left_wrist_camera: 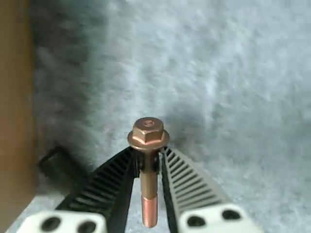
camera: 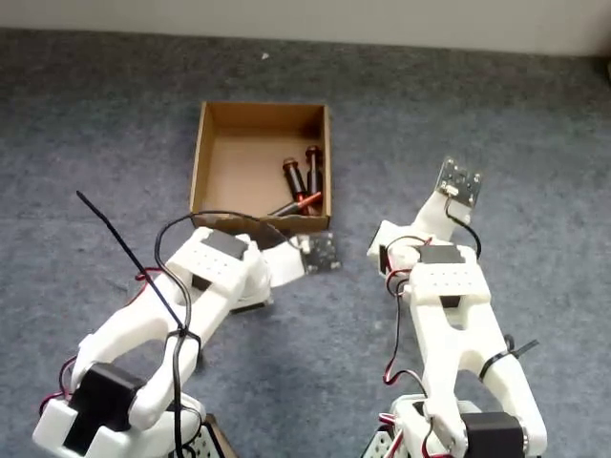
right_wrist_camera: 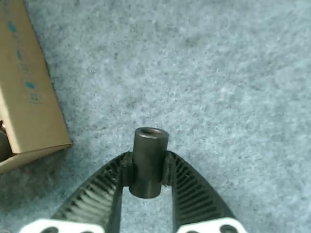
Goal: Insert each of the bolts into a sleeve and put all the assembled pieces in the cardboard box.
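The jaws of the left gripper point(left_wrist_camera: 149, 154) clamp a bolt point(left_wrist_camera: 148, 138) at 6 o'clock of the cardboard box point(camera: 203, 162), those of the right gripper point(right_wrist_camera: 147, 162) a sleeve point(right_wrist_camera: 149, 145) at its 4 o'clock; misaligned axes could jam the bolt or twist it loose.

A grey, fuzzy carpet-like covering point(camera: 95, 143) spreads over the whole table, its nap plain in both wrist views. Along the far edge runs a pale, bare strip point(camera: 382, 19). A tiny white speck point(camera: 264, 56) lies on the covering near that strip.
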You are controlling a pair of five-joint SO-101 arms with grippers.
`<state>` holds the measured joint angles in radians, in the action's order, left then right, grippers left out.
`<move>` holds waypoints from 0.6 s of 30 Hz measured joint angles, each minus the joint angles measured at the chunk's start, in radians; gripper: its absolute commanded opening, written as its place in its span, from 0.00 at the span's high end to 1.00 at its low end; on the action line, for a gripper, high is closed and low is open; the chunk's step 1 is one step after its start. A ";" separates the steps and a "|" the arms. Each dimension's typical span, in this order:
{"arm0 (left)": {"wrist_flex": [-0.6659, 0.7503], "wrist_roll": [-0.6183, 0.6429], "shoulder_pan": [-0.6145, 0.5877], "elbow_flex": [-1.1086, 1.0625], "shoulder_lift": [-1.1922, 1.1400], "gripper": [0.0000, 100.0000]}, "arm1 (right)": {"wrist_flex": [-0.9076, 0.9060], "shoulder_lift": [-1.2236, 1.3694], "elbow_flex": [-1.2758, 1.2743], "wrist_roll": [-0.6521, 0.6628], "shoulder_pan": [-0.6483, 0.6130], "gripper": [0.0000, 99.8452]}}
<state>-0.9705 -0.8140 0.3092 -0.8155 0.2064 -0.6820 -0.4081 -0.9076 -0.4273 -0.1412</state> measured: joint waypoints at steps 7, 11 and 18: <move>0.000 0.187 -0.026 0.086 0.031 1.00 | 0.000 0.000 0.000 0.132 0.000 1.00; 0.000 0.305 -0.021 0.086 0.172 1.00 | 0.000 -0.005 0.000 0.149 -0.005 1.00; 0.037 0.632 -0.041 0.086 0.456 1.00 | 0.005 -0.282 -0.150 0.149 -0.118 1.00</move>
<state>-0.9337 -0.1818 0.2677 -0.7296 0.6621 -0.6774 -0.6905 -1.0579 -0.2785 -0.2593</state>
